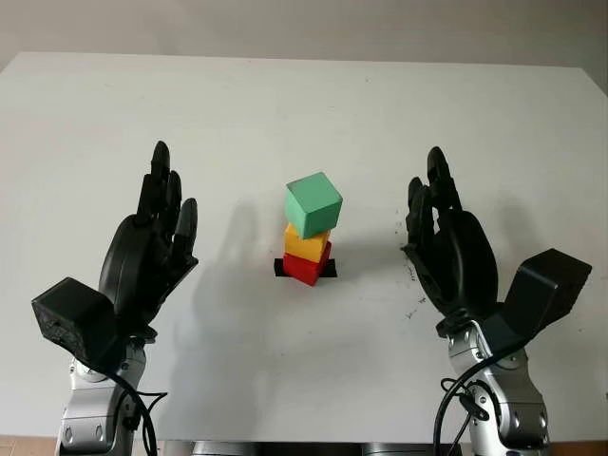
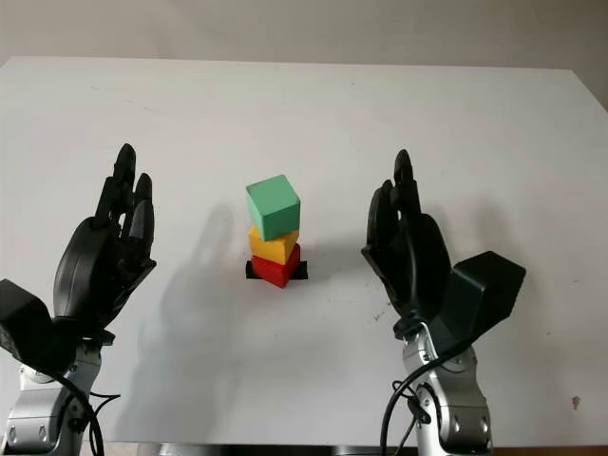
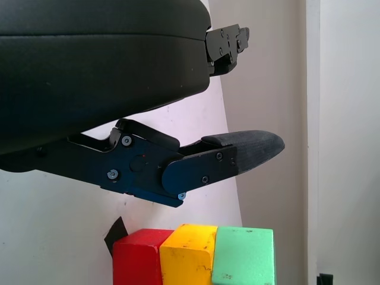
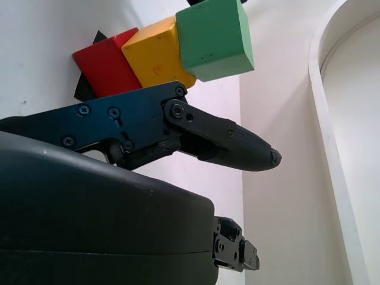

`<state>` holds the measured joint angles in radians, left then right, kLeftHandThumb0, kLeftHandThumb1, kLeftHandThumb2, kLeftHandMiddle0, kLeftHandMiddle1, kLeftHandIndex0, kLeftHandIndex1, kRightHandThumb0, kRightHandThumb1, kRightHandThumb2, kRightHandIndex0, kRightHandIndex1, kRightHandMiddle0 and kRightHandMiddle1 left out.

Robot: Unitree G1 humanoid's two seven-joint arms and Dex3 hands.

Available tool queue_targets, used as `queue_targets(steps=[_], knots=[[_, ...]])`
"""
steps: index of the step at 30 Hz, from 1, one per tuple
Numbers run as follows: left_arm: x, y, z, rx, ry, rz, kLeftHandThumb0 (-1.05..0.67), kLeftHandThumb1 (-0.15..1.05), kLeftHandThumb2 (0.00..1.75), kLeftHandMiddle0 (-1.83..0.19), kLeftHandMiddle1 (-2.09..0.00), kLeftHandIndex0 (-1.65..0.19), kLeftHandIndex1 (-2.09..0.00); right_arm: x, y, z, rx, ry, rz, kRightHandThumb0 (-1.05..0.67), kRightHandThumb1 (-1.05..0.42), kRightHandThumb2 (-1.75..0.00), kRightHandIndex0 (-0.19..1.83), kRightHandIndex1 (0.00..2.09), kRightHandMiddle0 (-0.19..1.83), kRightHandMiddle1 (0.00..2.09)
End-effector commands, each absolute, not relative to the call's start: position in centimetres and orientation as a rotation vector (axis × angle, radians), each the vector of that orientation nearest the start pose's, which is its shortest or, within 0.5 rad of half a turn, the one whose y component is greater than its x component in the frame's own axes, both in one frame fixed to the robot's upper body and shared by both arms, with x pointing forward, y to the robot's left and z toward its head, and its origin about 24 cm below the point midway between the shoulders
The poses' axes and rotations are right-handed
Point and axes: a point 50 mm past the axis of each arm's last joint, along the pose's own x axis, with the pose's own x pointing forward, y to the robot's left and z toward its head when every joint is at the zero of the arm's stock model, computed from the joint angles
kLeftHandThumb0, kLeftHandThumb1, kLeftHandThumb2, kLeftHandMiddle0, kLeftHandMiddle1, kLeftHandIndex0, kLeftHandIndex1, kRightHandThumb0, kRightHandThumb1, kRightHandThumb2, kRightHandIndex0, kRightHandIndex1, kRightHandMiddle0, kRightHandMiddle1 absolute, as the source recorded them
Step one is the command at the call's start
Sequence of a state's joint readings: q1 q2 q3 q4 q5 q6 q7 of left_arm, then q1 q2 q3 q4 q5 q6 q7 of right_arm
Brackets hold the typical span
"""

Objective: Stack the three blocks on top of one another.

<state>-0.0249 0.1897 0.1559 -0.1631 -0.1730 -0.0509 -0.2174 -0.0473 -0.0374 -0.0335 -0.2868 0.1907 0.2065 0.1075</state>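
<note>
Green block atop yellow, red.

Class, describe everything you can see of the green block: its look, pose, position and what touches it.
The green block is a plain cube with a matte, slightly scuffed surface. It sits at the top of the stack, resting on the yellow block, which sits on the red block. It is twisted relative to the blocks beneath and overhangs the yellow one. Only the yellow block touches it. The open left hand and open right hand stand on either side, apart from it.
</note>
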Motion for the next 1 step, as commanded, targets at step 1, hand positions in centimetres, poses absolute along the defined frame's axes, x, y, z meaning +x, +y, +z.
queue_targets(steps=[1], knots=[[25.13, 20.17, 10.18, 0.058, -0.27, -0.095, -0.7, 1.05, 0.63, 0.19, 0.0, 0.19, 0.0, 25.47, -15.21, 10.22, 0.128, -0.151, 0.13, -0.66, -1.05, -0.73, -0.19, 0.0, -0.19, 0.0]])
